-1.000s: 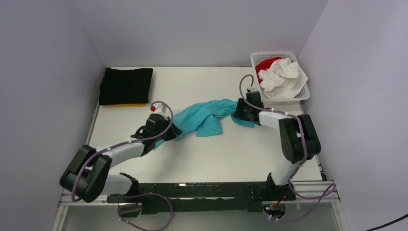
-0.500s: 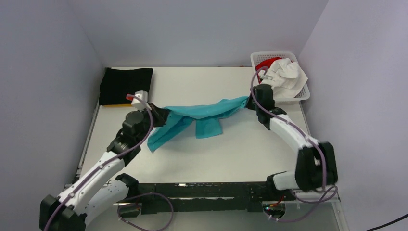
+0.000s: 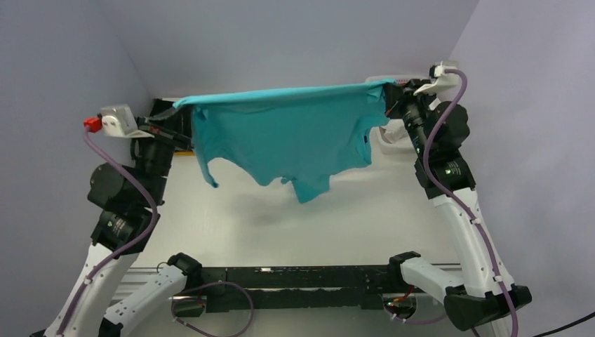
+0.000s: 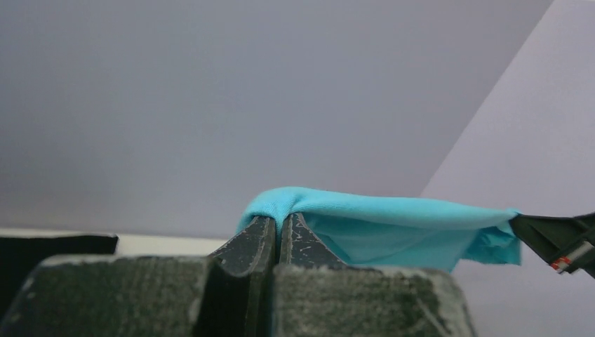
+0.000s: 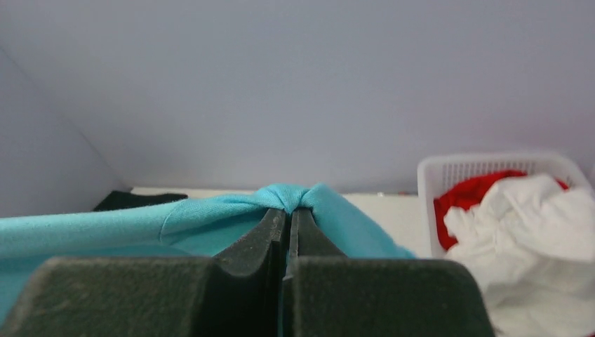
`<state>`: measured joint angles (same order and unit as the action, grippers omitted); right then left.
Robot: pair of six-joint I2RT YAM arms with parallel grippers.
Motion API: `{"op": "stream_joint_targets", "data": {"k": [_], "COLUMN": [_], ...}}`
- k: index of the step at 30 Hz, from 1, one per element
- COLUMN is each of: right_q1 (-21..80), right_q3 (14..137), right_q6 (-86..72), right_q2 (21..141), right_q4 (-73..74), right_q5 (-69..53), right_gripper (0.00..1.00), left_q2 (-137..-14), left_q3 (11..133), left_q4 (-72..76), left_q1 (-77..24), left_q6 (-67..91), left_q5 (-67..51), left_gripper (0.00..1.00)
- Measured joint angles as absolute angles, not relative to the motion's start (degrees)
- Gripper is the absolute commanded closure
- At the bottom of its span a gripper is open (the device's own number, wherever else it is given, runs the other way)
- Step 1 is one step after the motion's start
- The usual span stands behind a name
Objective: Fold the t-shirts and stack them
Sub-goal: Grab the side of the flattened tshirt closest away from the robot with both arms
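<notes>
A turquoise t-shirt (image 3: pixel 288 133) hangs stretched in the air between both grippers, one side taut along the top and its sleeves dangling above the table. My left gripper (image 3: pixel 175 107) is shut on its left corner; the wrist view shows the cloth (image 4: pixel 393 225) pinched in the closed jaws. My right gripper (image 3: pixel 389 88) is shut on the right corner, cloth (image 5: pixel 210 217) bunched at the closed jaws. A dark label (image 3: pixel 367 140) shows near the right edge. A white shirt (image 5: pixel 533 232) and a red shirt (image 5: pixel 470 200) lie in the basket. A black folded shirt (image 5: pixel 137 200) shows at the back left.
The white lattice basket (image 5: pixel 491 165) stands at the back right corner, mostly hidden behind the right arm in the top view. Walls close in on the left, back and right. The table (image 3: pixel 351 225) lies below the hanging shirt.
Both arms have risen high and spread apart, lifting the turquoise shirt off the table. It went from a crumpled strip on the surface to a sheet hanging stretched in the air.
</notes>
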<state>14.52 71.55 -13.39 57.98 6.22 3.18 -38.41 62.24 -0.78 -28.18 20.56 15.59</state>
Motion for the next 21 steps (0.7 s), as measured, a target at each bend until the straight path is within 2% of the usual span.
{"op": "stream_joint_targets", "data": {"k": [4,7,11,17,21], "right_q1": [14.6,13.7,11.3,9.6,9.2], "right_q3": [80.1,87.4,98.7,123.0,127.7], "right_q6": [-10.6,-8.6,-7.2,-5.8,-4.6], "right_q2": [62.9,69.8,84.2,106.4,109.6], "right_q4": [6.9,6.8,6.4,9.3,10.0], "right_q5": [2.7,2.4,-0.2,-2.5,-3.9], "right_gripper": [1.0,1.0,1.0,1.0,1.0], "left_q2": [-46.1,-54.6,-69.5,-88.3,-92.7], "left_q3": [72.2,79.0,88.6,104.3,111.8], "left_q4": [-1.6,-2.1,-3.5,-8.0,-8.7], "left_q1": [-27.6,-23.4,-11.6,-3.1,-0.2], "left_q6": [16.0,14.3,15.9,18.1,20.0], "left_q5": [17.5,16.5,7.7,-3.6,-10.2], "left_gripper": [1.0,1.0,1.0,1.0,1.0]}}
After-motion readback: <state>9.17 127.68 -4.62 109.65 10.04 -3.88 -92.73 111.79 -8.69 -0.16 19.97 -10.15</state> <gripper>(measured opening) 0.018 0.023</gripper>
